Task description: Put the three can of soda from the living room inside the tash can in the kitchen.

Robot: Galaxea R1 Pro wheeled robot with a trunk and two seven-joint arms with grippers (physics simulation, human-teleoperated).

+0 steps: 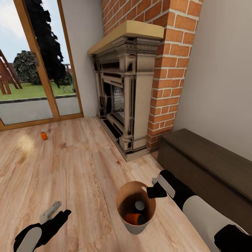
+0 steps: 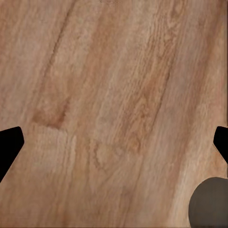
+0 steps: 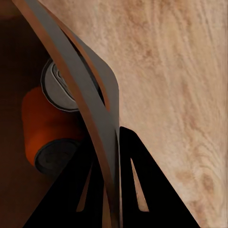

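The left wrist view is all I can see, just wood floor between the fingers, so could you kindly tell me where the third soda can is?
Observer: An orange can stands on the floor near the glass doors, well ahead of the left gripper.
Operator: Thank you. Where is the trash can?
Observer: The trash can is gripped at its rim by the right gripper, beside the dark low cabinet.
Operator: Is anything in it yet?
Observer: Yes, the right wrist view shows an orange can lying inside with a second can's silvery top next to it.
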